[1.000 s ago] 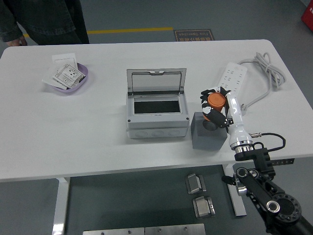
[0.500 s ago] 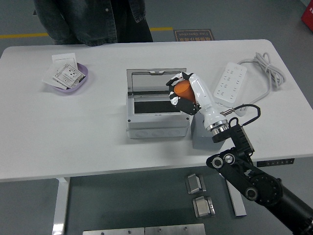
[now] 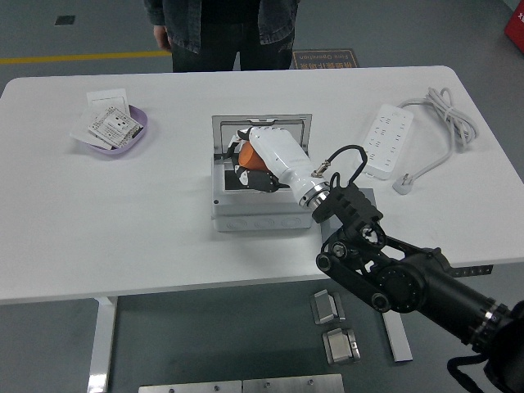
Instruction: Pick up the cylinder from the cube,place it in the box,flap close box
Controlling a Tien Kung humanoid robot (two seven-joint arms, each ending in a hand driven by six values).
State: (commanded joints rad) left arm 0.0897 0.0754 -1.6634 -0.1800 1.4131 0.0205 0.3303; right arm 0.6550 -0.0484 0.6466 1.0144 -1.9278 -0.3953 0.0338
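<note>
Head view is showing my right hand [image 3: 250,162] reaching in over the open grey box [image 3: 264,211], fingers curled around the orange cylinder [image 3: 246,154]. The cylinder is sitting in my grip right above the box's dark opening, not yet let go, and a good part of the orange is showing between my white palm shell and black fingers [image 3: 260,182].

I am judging the cylinder to be small, rigid and light, since my hand is wrapping most of it. Its smooth round side is looking slippery, so I am holding it across the barrel with fingers on opposite sides rather than by its ends. It is probably not fragile, yet it is likely to roll once released, so a low release inside the box walls is seeming wise.

The hinged lid [image 3: 262,128] is standing upright at the box's far edge, with a small latch tab on its top rim. It is looking thin and light, so a gentle push from behind its top edge should be enough to tip it forward.

The dark grey cube [image 3: 364,196] is lying mostly hidden behind my forearm, just right of the box on the white worktop [image 3: 123,213]. My left hand is not showing. A person [image 3: 217,29] is standing at the far side, hands off the worktop.
</note>
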